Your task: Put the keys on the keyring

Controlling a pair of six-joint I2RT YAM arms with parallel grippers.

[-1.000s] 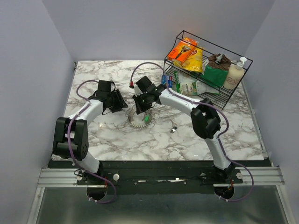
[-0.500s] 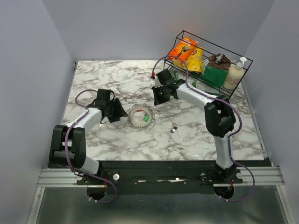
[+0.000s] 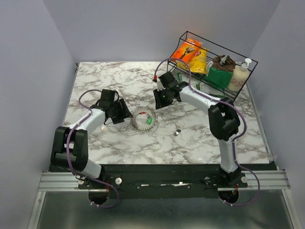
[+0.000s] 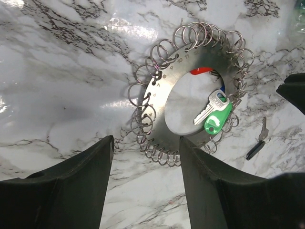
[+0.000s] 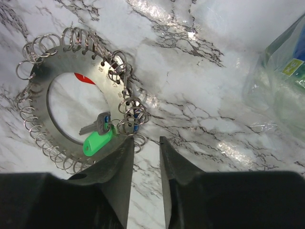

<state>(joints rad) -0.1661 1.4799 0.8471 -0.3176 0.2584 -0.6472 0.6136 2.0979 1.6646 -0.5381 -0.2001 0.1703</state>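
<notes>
The keyring [image 3: 142, 119] is a flat silver metal ring edged with many small wire loops, lying mid-table. It also shows in the left wrist view [image 4: 162, 90] and the right wrist view [image 5: 71, 62]. A silver key [image 4: 209, 109] with a green tag [image 4: 217, 119] hangs on it; a red head [image 4: 201, 70] shows at its inner edge. A small loose key [image 3: 177, 132] lies right of it. My left gripper [image 3: 125, 113] is open and empty just left of the ring. My right gripper [image 3: 159, 100] is narrowly open and empty, behind and right of the ring.
A black wire rack [image 3: 214, 71] at the back right holds snack packets and a soap bottle [image 3: 239, 76]. A clear plastic packet [image 5: 281, 81] lies near my right gripper. Grey walls close in the marble table [image 3: 119, 143].
My right gripper has pulled back from over the keyring towards the rack. My left gripper has edged a little closer to the ring. The keyring lies uncovered.
</notes>
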